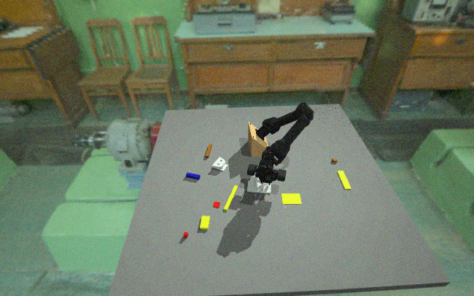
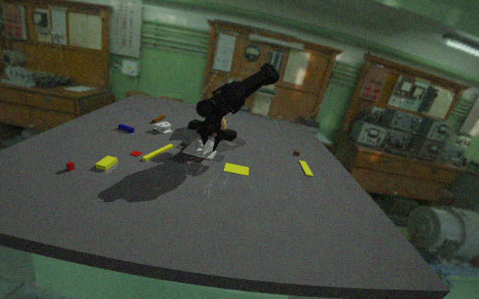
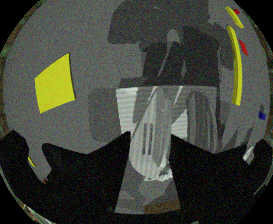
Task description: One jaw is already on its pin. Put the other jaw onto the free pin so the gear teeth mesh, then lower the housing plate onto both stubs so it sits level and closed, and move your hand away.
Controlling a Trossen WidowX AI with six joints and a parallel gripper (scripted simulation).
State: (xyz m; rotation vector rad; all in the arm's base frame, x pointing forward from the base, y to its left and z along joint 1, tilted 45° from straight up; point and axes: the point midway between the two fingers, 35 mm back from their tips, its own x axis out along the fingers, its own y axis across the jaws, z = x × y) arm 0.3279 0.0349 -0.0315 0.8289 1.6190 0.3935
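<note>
The white base plate (image 1: 252,188) (image 3: 126,107) lies on the table under my gripper (image 1: 264,181) (image 2: 208,143) (image 3: 148,136). My gripper points down and is shut on a pale jaw (image 3: 141,162), which stands between the fingertips over the near part of the base plate. A second jaw (image 3: 199,117), grey in shadow, shows to its right in the wrist view. The pins, the meshing of the teeth and whether the held jaw touches a pin cannot be made out. The white housing plate (image 1: 219,162) (image 2: 163,124), with two dark holes, sits apart on the left.
A tan wedge-shaped block (image 1: 257,149) stands behind the gripper. A yellow bar (image 1: 230,197) (image 2: 158,152) lies left of the base plate, a flat yellow piece (image 1: 291,198) (image 2: 236,169) (image 3: 55,84) right of it. A blue bar (image 1: 192,176) and an orange bar (image 1: 208,151) lie near the housing plate.
</note>
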